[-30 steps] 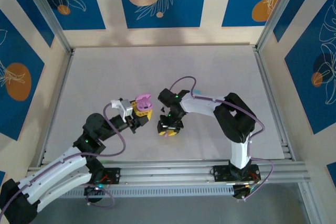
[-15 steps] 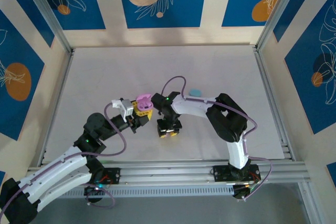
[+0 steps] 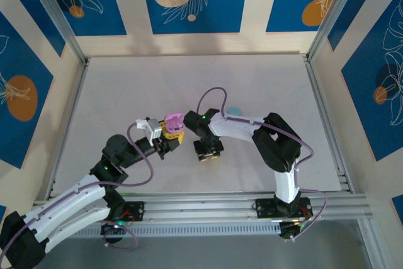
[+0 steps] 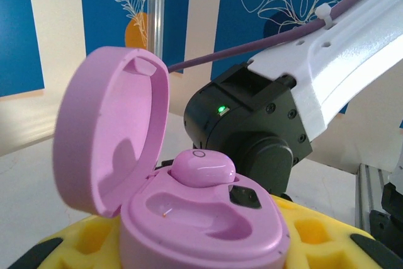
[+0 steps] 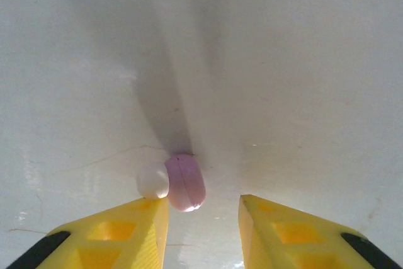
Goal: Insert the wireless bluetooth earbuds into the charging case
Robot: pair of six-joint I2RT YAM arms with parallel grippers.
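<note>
Step in hand: pick-up of the second earbud; the left gripper (image 3: 167,135) is clamped on the open pink charging case (image 4: 189,225), held above the table (image 3: 264,80) left of centre, with one seated earbud (image 4: 203,168) in its far socket and the near socket (image 4: 182,209) empty. The right gripper (image 5: 204,209), just right of the case, points down at the table with jaws apart and nothing held; the loose earbud (image 5: 184,182) lies just ahead of the fingertips, off-centre towards one finger. The next move likely calls for centring on it, closing gently on so small a part, then carrying it left to the empty socket
</note>
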